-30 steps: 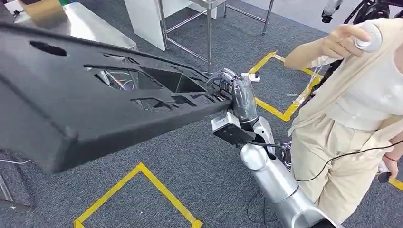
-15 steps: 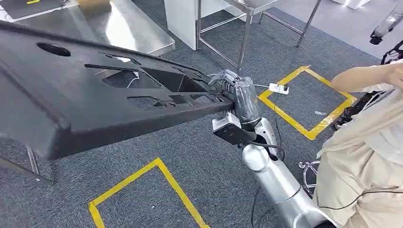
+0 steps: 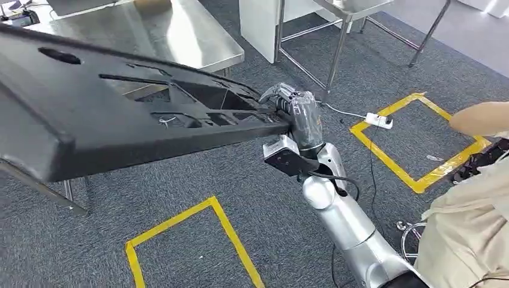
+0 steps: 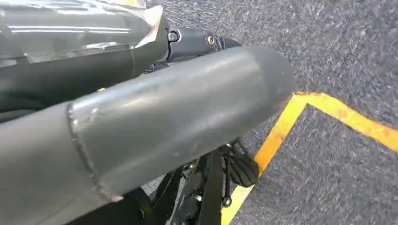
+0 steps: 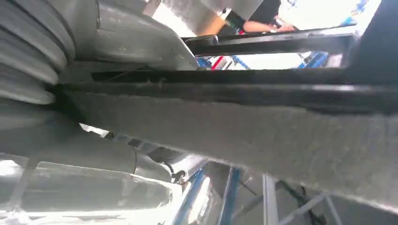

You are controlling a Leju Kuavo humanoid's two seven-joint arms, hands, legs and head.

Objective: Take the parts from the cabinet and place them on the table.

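Right hand (image 3: pixel 287 103), one: fingers closed over the near end of the part, wrapped in clear film, on a silver arm (image 3: pixel 345 219) rising from below. Left hand (image 4: pixel 141 126), one: seen close from its wrist camera as a thick grey thumb and darker fingers against carpet; it is open and holds nothing. Part (image 3: pixel 120 120), one: a long black moulded panel, matte and grainy, with several cut-out openings, held raised and roughly level, running from the right hand away to the robot's left, its far end cut off by the frame edge. In the right wrist view its rough underside (image 5: pixel 263 136) crosses the frame. Steel tables, two: one (image 3: pixel 180 36) with a brushed, reflective top partly hidden beneath the panel, another (image 3: pixel 342 9) beyond it, mostly cut off. Carpet (image 3: pixel 252 186), grey, ribbed. Yellow tape outlines, two: one (image 3: pixel 198 210) near, one (image 3: pixel 420 144) farther right. White power strip (image 3: pixel 380 120), one, on the carpet. Person (image 3: pixel 474 210), one, in beige clothing, cropped at the right edge.
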